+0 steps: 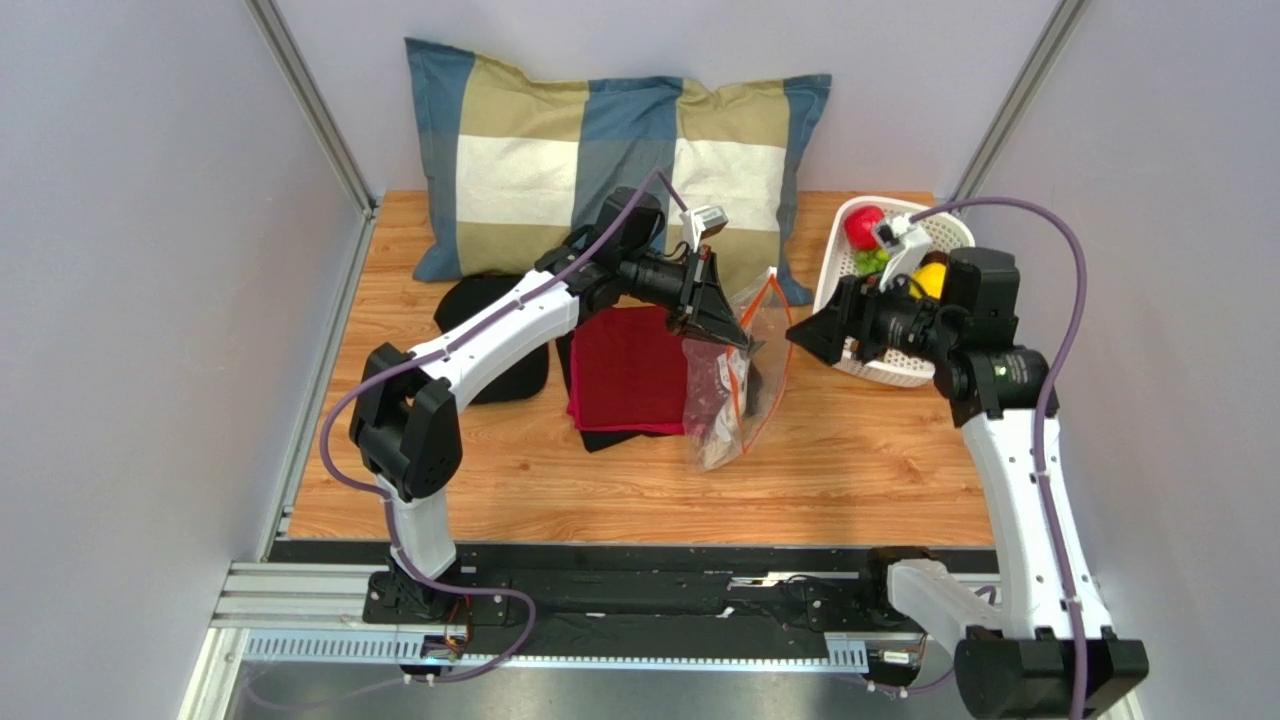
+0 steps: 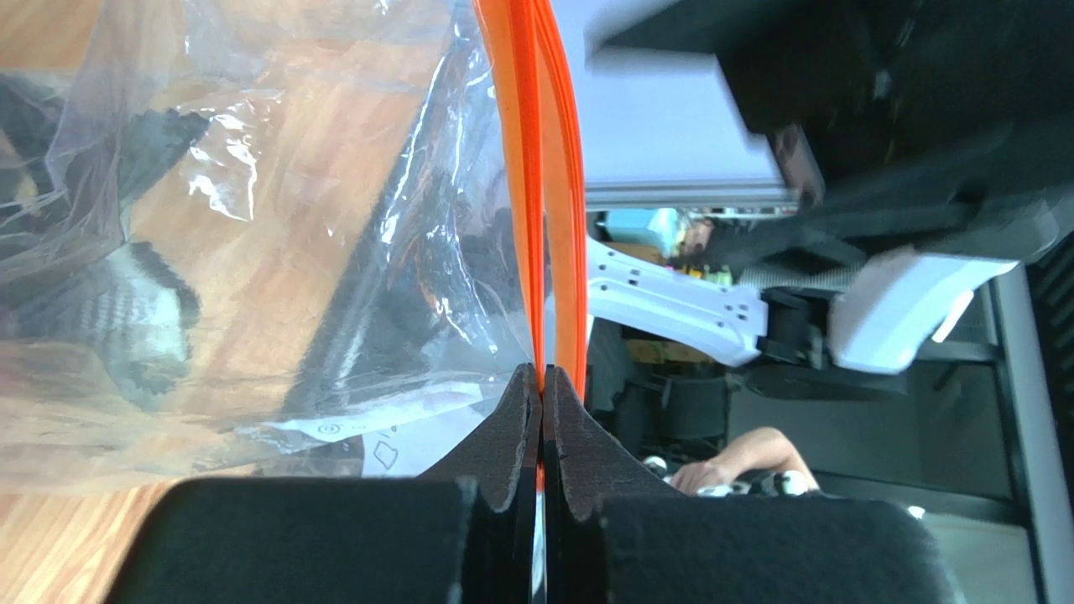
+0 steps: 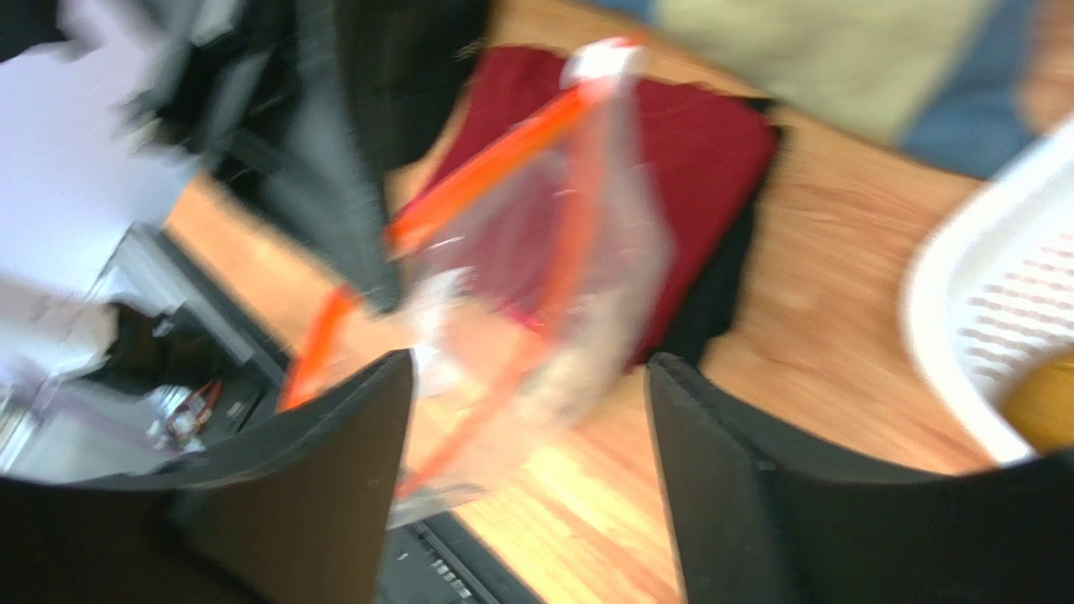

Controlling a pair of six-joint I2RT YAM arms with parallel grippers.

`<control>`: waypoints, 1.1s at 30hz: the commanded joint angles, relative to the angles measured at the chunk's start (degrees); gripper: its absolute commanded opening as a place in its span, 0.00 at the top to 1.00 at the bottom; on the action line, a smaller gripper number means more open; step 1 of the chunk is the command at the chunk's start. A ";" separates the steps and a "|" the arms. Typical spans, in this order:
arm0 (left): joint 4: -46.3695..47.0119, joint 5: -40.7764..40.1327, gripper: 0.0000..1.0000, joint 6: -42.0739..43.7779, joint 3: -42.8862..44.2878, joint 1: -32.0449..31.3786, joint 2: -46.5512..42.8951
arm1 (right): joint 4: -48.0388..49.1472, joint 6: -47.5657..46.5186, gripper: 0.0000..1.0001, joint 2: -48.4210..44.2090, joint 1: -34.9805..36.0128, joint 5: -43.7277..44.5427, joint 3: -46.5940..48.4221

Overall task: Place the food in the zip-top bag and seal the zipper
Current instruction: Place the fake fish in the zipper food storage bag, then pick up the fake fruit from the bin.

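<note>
The left gripper [image 2: 542, 390] is clamped shut on the orange-red zipper [image 2: 540, 189], pinching one side of the strip partway along so that the clear zip-top bag [image 1: 718, 402] hangs from it above the desk [image 1: 872, 450], mouth edge up. That hold looks meant to keep the mouth raised and turned toward the other arm for filling. The left arm reaches forward from its base, elbow bent out to the left, forearm running diagonally to the middle of the desk, wrist pointing right. The right gripper [image 3: 530, 368] stands wide and carries nothing; it faces the bag from just beside it. Its arm rises from the near right corner, folds at the elbow, and points its wrist left over the near rim of the white perforated basket [image 1: 897, 372]. The food [image 1: 869, 258], red, green and yellow toy fruits, lies in that basket. Whether any piece is already in the bag cannot be told, since a dark red cloth [image 1: 631, 368] shows through the crinkled plastic. The zipper appears unsealed.
</note>
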 commanded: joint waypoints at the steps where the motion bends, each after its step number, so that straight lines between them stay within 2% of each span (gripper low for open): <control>1: -6.96 -4.81 1.00 7.15 5.33 0.01 -2.45 | -2.42 -9.87 0.21 8.49 -9.71 4.68 7.92; 2: -7.58 -4.82 1.00 7.42 6.56 -0.08 -2.00 | -3.21 -11.47 0.16 13.56 -11.30 5.28 9.77; 5: -8.65 -4.64 1.00 7.34 7.80 -0.08 -0.77 | -6.27 -17.53 0.08 21.32 -15.44 10.10 17.07; 7: -7.95 -5.26 1.00 7.34 7.72 0.00 -0.68 | -8.83 -21.22 0.07 29.23 -16.85 14.40 23.46; 9: -7.33 -5.52 1.00 7.60 7.63 0.01 -0.59 | -13.74 -30.08 0.07 36.76 -17.72 15.04 28.05; 10: -7.15 -5.18 1.00 7.60 7.63 0.01 -0.33 | -15.94 -33.77 0.06 38.81 -17.90 15.21 30.33; 11: -7.15 -5.00 1.00 7.52 7.80 0.01 -0.07 | -18.75 -41.64 0.04 41.01 -17.99 15.22 33.75; 14: -7.15 -4.55 1.00 7.60 7.80 -0.08 0.46 | -20.87 -52.74 0.01 46.99 -18.26 15.83 38.16; 18: -7.15 -4.47 1.00 7.95 7.80 0.01 0.64 | -24.83 -63.12 0.00 54.37 -17.91 18.54 44.22; 24: -6.89 -4.12 1.00 8.04 7.89 0.00 0.99 | -25.10 -72.55 0.00 61.85 -17.03 26.90 46.18; 28: -6.97 -4.03 1.00 8.22 7.98 0.01 1.34 | -23.36 -78.88 0.01 63.70 -16.24 31.02 42.59; 33: -7.06 -4.29 1.00 8.39 7.98 0.01 1.60 | -18.95 -81.62 0.02 65.10 -15.44 34.46 37.74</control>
